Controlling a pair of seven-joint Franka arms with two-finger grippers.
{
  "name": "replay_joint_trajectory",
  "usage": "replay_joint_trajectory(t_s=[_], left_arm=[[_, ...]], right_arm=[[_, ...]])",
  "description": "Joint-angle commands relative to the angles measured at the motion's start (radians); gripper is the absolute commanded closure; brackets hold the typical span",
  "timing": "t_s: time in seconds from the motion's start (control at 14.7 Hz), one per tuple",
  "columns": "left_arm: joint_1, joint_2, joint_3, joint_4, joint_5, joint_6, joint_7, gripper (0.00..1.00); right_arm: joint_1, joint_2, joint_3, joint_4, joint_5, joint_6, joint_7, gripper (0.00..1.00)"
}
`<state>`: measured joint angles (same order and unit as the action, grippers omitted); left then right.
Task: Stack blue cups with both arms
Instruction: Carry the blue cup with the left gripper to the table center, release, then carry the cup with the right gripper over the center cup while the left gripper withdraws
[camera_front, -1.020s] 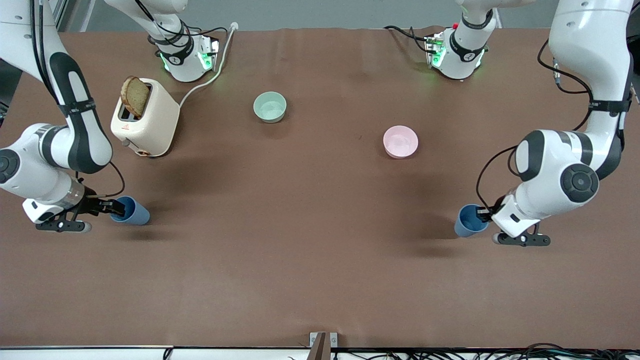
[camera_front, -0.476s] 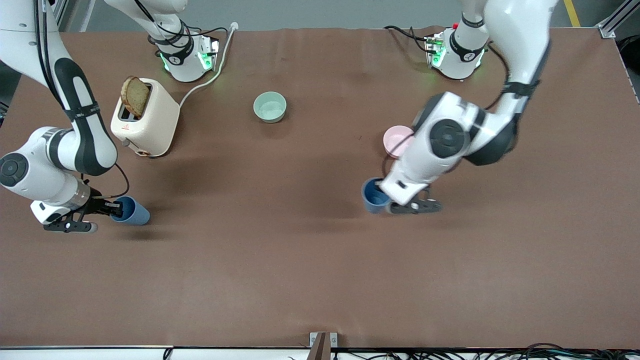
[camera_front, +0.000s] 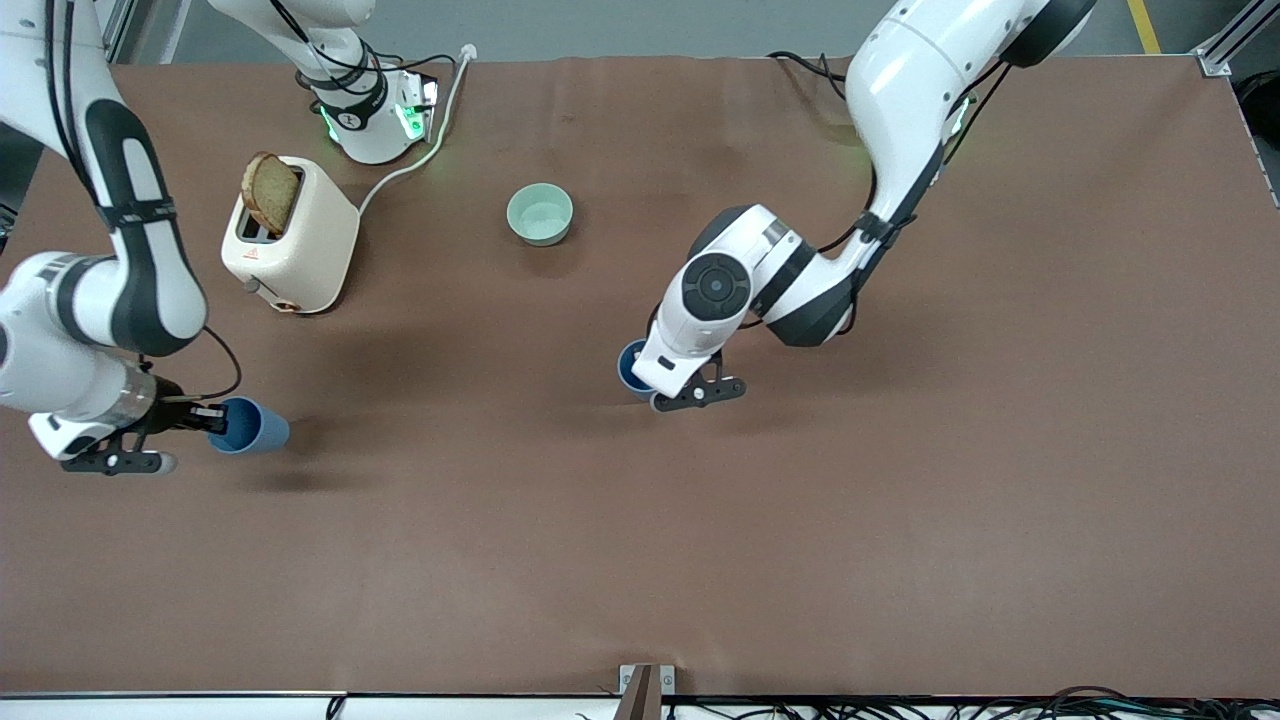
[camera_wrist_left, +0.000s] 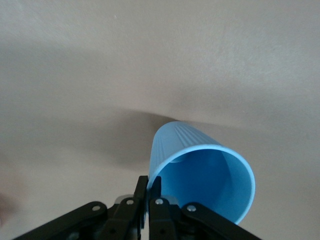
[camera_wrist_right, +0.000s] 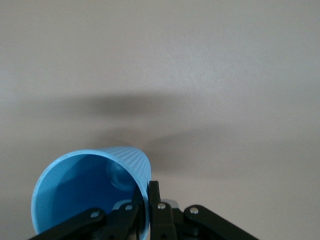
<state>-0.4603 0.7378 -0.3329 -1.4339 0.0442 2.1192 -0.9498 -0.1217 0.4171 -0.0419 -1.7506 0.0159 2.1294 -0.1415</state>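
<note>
Two blue cups. My left gripper is shut on the rim of one blue cup and holds it tilted over the middle of the table. In the left wrist view the fingers pinch the wall of that cup, one inside and one outside. My right gripper is shut on the rim of the other blue cup, tilted, just over the table at the right arm's end. The right wrist view shows this cup pinched the same way by the fingers.
A cream toaster with a slice of bread in it stands near the right arm's base, its white cable running to the table's edge. A pale green bowl sits at mid-table, farther from the front camera than the left gripper's cup. The pink bowl is hidden by the left arm.
My left arm has swung from its end of the table to the middle, carrying its blue cup. My right gripper has shifted slightly with its cup.
</note>
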Motion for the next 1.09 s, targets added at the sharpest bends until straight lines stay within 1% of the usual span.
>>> replay_joint_trajectory(t_s=[0.0,0.07,0.14,0.2,0.27,0.41,0.48,0.54,0.61,0.68,0.82,0.95,1.02], left_arm=[[-0.003,0.012,0.008,0.035,-0.001,-0.015,-0.017,0.94],[-0.001,0.014,0.006,0.035,-0.001,-0.015,-0.017,0.85],[-0.001,0.017,0.008,0.035,-0.001,-0.015,-0.017,0.61],[-0.001,0.011,0.008,0.036,0.000,-0.015,-0.020,0.26],[0.002,0.003,0.006,0.038,0.008,-0.016,-0.020,0.01],[0.021,-0.046,0.011,0.041,0.020,-0.028,-0.011,0.00],[0.044,-0.085,0.017,0.041,0.051,-0.039,-0.007,0.00],[0.087,-0.133,0.020,0.041,0.080,-0.063,0.006,0.00],[0.132,-0.185,0.018,0.041,0.097,-0.111,0.044,0.00],[0.175,-0.231,0.020,0.041,0.098,-0.160,0.102,0.00],[0.279,-0.314,0.020,0.043,0.098,-0.209,0.253,0.00],[0.375,-0.375,0.017,0.043,0.098,-0.244,0.412,0.00],[0.408,-0.408,0.018,0.041,0.098,-0.273,0.446,0.00]], right_arm=[[0.057,-0.046,0.005,0.126,0.006,-0.143,0.104,0.99],[0.082,-0.060,0.005,0.140,0.006,-0.158,0.146,0.99],[0.108,-0.082,0.005,0.143,0.006,-0.160,0.187,0.99],[0.140,-0.107,0.005,0.143,0.006,-0.160,0.225,0.99],[0.172,-0.125,0.005,0.143,0.006,-0.163,0.259,0.99],[0.236,-0.145,0.010,0.145,0.007,-0.166,0.347,0.99],[0.273,-0.147,0.034,0.146,0.006,-0.178,0.426,0.99],[0.312,-0.144,0.055,0.149,0.004,-0.178,0.518,0.99],[0.354,-0.141,0.063,0.151,0.004,-0.178,0.601,0.99],[0.405,-0.141,0.068,0.152,0.004,-0.175,0.673,0.99],[0.520,-0.139,0.068,0.157,-0.002,-0.163,0.796,0.99],[0.632,-0.132,0.068,0.158,-0.005,-0.100,0.948,0.99],[0.678,-0.121,0.068,0.158,-0.007,-0.068,1.027,0.99]])
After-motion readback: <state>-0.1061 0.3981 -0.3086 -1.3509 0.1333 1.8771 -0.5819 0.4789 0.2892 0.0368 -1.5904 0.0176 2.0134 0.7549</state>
